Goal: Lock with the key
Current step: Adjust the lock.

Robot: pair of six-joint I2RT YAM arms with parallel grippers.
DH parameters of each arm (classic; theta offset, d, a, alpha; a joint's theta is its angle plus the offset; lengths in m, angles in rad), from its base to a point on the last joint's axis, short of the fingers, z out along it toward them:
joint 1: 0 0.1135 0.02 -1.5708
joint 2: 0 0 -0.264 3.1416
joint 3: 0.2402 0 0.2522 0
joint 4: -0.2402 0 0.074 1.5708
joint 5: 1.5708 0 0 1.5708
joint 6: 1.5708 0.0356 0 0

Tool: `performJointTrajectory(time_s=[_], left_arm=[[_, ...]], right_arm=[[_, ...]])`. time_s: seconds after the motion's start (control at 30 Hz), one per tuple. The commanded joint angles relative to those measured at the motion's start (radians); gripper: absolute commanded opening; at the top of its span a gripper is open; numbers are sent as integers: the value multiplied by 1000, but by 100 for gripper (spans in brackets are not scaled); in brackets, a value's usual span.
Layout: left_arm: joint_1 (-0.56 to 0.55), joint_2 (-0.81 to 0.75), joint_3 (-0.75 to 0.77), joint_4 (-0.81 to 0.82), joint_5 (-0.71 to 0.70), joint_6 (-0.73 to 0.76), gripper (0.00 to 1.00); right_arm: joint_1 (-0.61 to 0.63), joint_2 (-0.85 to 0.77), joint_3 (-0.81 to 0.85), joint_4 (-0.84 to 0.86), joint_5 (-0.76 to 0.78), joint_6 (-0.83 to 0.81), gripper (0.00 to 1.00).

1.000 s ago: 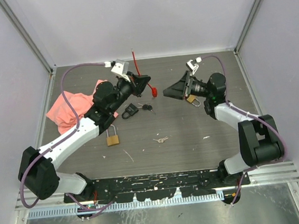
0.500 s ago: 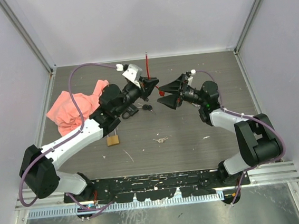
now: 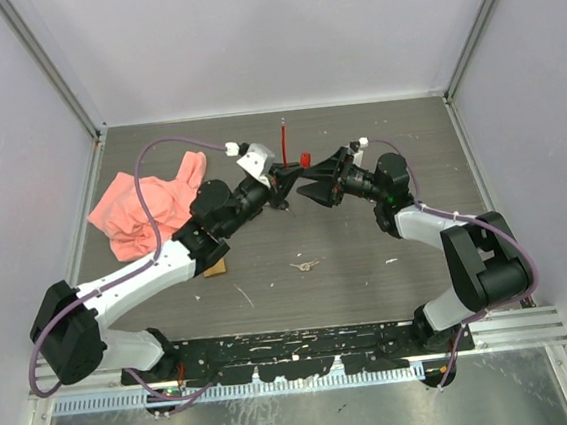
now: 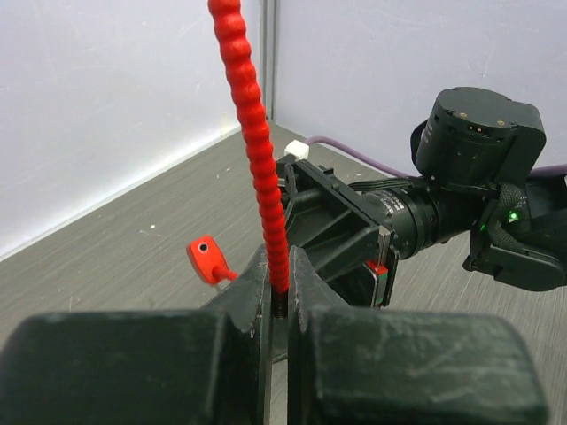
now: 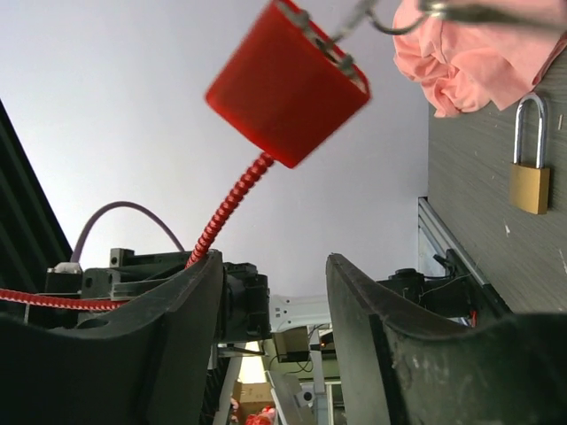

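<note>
My left gripper point(image 4: 279, 266) is shut on the lower end of a red coiled cable point(image 4: 252, 133), which stands upright above the jaws point(image 3: 284, 137). A small red piece point(image 4: 205, 257) with a hole, on a thin stem, sticks out just left of those jaws; it is the red body of the cable's lock. My right gripper point(image 5: 275, 261) faces the left one at mid-table point(image 3: 302, 189), open, with nothing between its fingers. The red piece point(image 5: 288, 84) hangs just beyond its fingertips, a metal ring at its top.
A pink cloth point(image 3: 148, 210) lies at the left. A brass padlock point(image 3: 214, 267) pokes out from under the left arm and also shows in the right wrist view point(image 5: 530, 168). A loose pair of keys point(image 3: 306, 266) lies on the table in front of the grippers.
The left arm carried the red cable rightward and backward. The right gripper swung left to meet it and its jaws narrowed. The black padlock is now hidden under the left arm.
</note>
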Motion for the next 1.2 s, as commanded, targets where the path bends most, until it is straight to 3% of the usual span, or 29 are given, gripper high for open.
performJointTrajectory(time_s=[0.0,0.23,0.6,0.83,0.93,1.07,1.17], left_arm=[[-23,-62,-46,115,0,-4,0],[-23,-121,-99,137,-203,-11,0],[-23,-125,-114,185,-76,-44,0],[-22,-114,-100,125,-196,45,0],[-17,-115,-98,113,-185,70,0],[20,-146,-49,47,-73,33,0],[93,-175,18,-37,76,-57,0]], right_arm=[[-4,-2,29,107,54,55,58],[-9,-28,13,45,9,37,68],[-3,-19,34,23,29,58,68],[-45,-46,26,73,5,51,67],[-120,-73,39,68,-16,-45,68],[-178,-85,67,84,-123,-433,69],[-209,-105,48,196,-199,-658,69]])
